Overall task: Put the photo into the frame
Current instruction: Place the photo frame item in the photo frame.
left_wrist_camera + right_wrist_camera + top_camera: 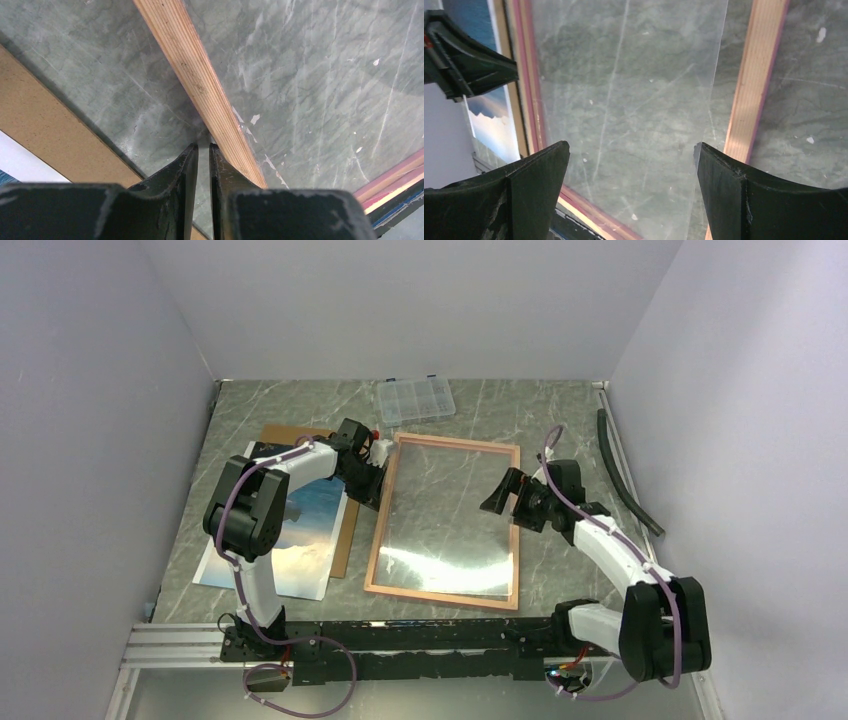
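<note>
Since the left arm (pixel 250 510) hangs right over it, a good chunk of the photo (pixel 305 540) is hidden; what shows is blue sea and pale sky, lying flat on a brown board (pixel 343 535) just left of the frame (pixel 440 597). On the left gripper (pixel 204 147) the fingers are nearly together at the frame's left rail, can't tell if they're pinching it. The right gripper (pixel 630 147) gapes wide above the glare-streaked clear pane (pixel 450 510). Frame lies flat, pink-edged, on the marbled table (pixel 560 420). Further back: a clear compartment box (pixel 415 398).

My overhead view looks down from behind the rig over the whole bench (pixel 560 410); both wrist views stare closely down at the frame (pixel 460 443), shared by all three
</note>
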`<action>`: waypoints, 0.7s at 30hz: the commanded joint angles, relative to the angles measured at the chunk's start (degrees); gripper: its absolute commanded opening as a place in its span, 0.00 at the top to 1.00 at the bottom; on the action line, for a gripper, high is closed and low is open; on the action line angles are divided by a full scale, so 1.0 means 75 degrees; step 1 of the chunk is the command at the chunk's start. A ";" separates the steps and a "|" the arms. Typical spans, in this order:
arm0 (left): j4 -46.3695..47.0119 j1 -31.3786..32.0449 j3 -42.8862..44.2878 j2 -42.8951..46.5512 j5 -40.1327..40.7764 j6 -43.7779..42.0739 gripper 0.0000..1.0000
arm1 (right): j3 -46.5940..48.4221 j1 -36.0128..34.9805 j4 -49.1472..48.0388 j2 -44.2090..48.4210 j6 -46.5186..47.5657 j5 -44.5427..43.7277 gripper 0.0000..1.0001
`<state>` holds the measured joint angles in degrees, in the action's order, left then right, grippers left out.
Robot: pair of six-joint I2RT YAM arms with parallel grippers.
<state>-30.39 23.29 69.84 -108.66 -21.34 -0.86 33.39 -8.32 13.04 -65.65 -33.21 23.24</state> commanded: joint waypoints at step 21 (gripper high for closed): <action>-0.0123 0.0115 -0.0109 0.0054 -0.0067 -0.0106 0.81 | 0.1847 -0.1050 0.1434 -0.1742 0.0822 -0.2086 0.00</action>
<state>-30.41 23.33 69.84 -108.66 -21.23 -0.89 42.46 -13.98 21.08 -78.91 -28.49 13.28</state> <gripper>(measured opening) 0.194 0.994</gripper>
